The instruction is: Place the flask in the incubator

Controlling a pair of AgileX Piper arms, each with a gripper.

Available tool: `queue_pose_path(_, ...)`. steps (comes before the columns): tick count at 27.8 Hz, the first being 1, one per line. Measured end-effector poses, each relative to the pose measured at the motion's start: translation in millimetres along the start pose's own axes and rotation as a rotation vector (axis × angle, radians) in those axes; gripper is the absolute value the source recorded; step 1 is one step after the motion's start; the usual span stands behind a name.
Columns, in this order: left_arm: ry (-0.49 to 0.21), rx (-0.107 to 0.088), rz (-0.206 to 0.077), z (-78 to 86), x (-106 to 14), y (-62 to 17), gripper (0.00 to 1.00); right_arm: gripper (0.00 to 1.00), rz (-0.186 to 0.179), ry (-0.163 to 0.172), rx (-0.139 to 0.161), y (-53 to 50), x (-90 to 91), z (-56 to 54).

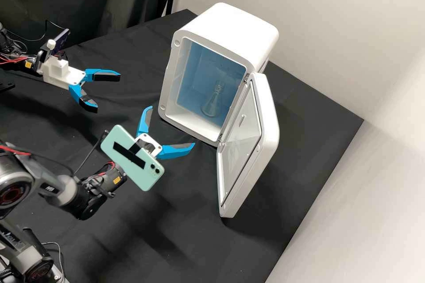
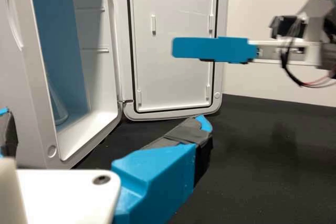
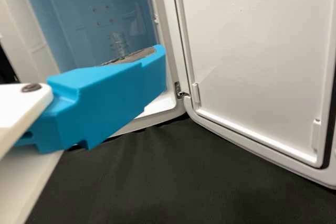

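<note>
flask (image 1: pixel 212 99): clear glass, upright on the floor of the blue chamber inside the incubator, toward its back, just right of the middle of the high view. Neither hand touches it. In the right wrist view it shows faintly (image 3: pixel 118 45) beyond that hand's finger.
incubator (image 1: pixel 234 26): small white box with a blue lining. It stands on the worktop at the upper middle of the high view, with its opening turned toward the lower left of the frame.
door (image 1: pixel 265 141): swung wide open and hinged on the right edge of the opening, so it stands at the lower right of the box. Its white inner face with a dark seal faces the left wrist view (image 2: pixel 173 40).
left hand (image 1: pixel 107 92): at the upper left of the high view, above the worktop and well apart from the incubator. Its two blue fingers are spread wide with nothing between them.
right hand (image 1: pixel 170 127): at the middle of the high view, just in front of the incubator's lower left corner and outside the chamber. Its fingers are spread wide and hold nothing. One points up near the box's front rim, the other toward the door's lower edge. One finger (image 3: pixel 105 95) lies across the right wrist view before the opening. Another (image 2: pixel 210 50) shows in front of the door in the left wrist view.
phone (image 1: pixel 133 157): mint green, strapped on the right arm's wrist behind its hand.
worktop (image 1: pixel 133 239): covered in black cloth, under the incubator.
</note>
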Motion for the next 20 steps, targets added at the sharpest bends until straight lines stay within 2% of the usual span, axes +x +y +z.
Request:
queue_pose_path(3, -0.002, 0.002, 0.009, 0.7, -0.5, 2.1, 1.00, 1.00, -0.008, 0.013, 0.050, 1.1, -15.2, -1.0)
queue_pose_path(4, -0.003, 0.002, 0.011, 0.9, -0.7, 2.7, 1.00, 1.00, -0.010, 0.017, 0.057, 1.3, -17.0, -1.5)
queue_pose_path(7, -0.005, 0.004, 0.020, 1.6, -1.3, 4.8, 1.00, 1.00, -0.005, 0.026, 0.057, 2.1, -22.1, -3.1)
queue_pose_path(8, -0.006, 0.012, 0.023, 1.9, -1.6, 5.8, 1.00, 1.00, -0.004, 0.028, 0.056, 2.3, -22.9, -3.5)
queue_pose_path(9, -0.010, 0.029, 0.038, 3.1, -2.7, 9.4, 1.00, 1.00, -0.002, 0.031, 0.056, 2.4, -23.3, -3.8)
queue_pose_path(11, -0.014, 0.046, 0.055, 4.3, -3.8, 13.2, 1.00, 1.00, -0.001, 0.033, 0.056, 2.4, -23.6, -3.9)
queue_pose_path(13, -0.018, 0.048, 0.065, 5.5, -4.6, 15.6, 1.00, 1.00, -0.001, 0.033, 0.056, 2.4, -23.6, -3.9)
queue_pose_path(17, 0.001, 0.059, 0.117, 0.8, -9.5, 27.9, 1.00, 1.00, -0.001, 0.033, 0.056, 2.4, -23.6, -3.9)
queue_pose_path(18, 0.010, 0.052, 0.123, -0.6, -10.0, 29.2, 1.00, 1.00, -0.001, 0.033, 0.056, 2.4, -23.6, -3.9)
queue_pose_path(20, 0.013, 0.005, 0.127, -1.1, -10.2, 29.7, 1.00, 1.00, -0.001, 0.033, 0.056, 2.4, -23.6, -3.9)
